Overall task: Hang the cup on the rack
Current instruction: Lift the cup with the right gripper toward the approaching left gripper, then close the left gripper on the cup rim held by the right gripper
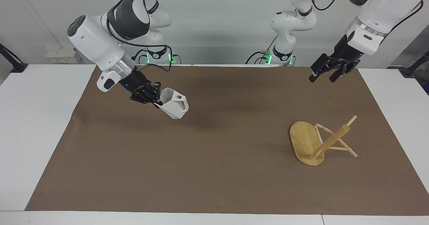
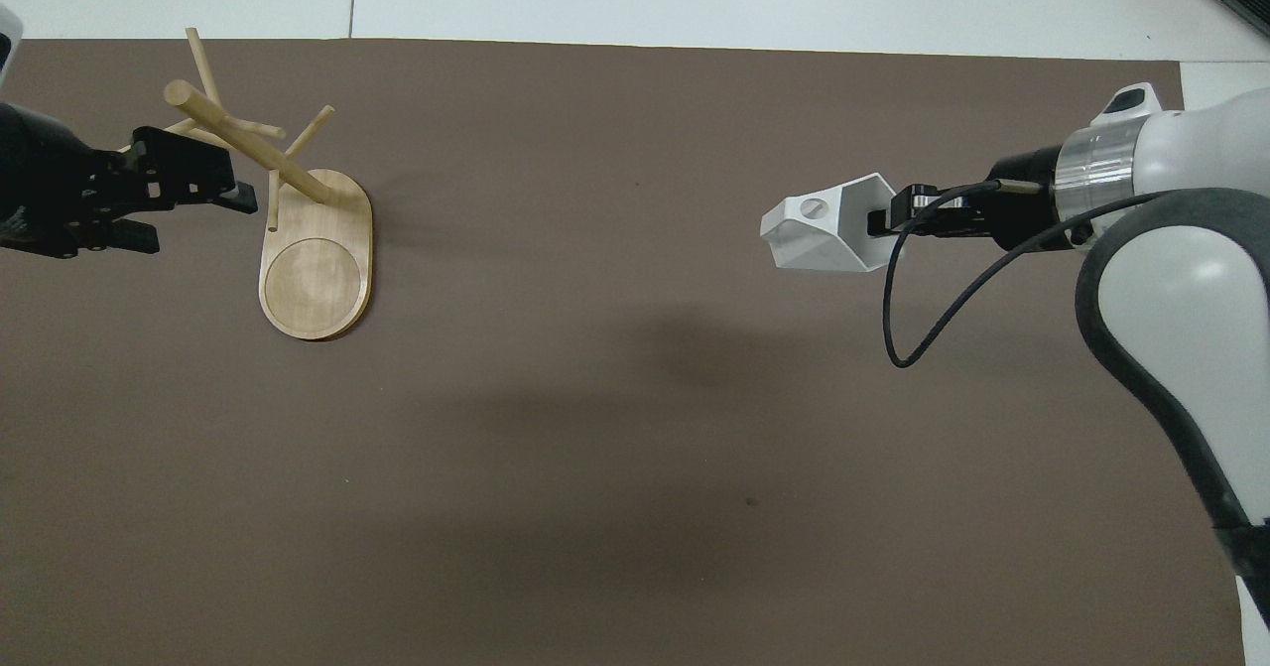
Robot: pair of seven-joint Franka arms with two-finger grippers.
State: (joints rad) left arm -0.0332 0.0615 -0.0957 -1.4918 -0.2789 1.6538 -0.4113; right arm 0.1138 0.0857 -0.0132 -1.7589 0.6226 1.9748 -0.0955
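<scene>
The white faceted cup (image 1: 174, 107) hangs tilted in the air over the brown mat, toward the right arm's end. My right gripper (image 1: 153, 98) is shut on its rim; in the overhead view the cup (image 2: 822, 234) sticks out from the right gripper (image 2: 891, 219), with the handle's round hole on top. The bamboo rack (image 1: 310, 144) stands on its oval base at the left arm's end, and its post and pegs show in the overhead view (image 2: 248, 140). My left gripper (image 1: 322, 76) is open and empty, raised over the mat's edge; in the overhead view it (image 2: 193, 217) overlaps the rack's pegs.
The brown mat (image 1: 218, 171) covers most of the white table (image 1: 37, 124). A black cable (image 2: 918, 319) loops from the right wrist. The arms' bases stand at the table's robot end.
</scene>
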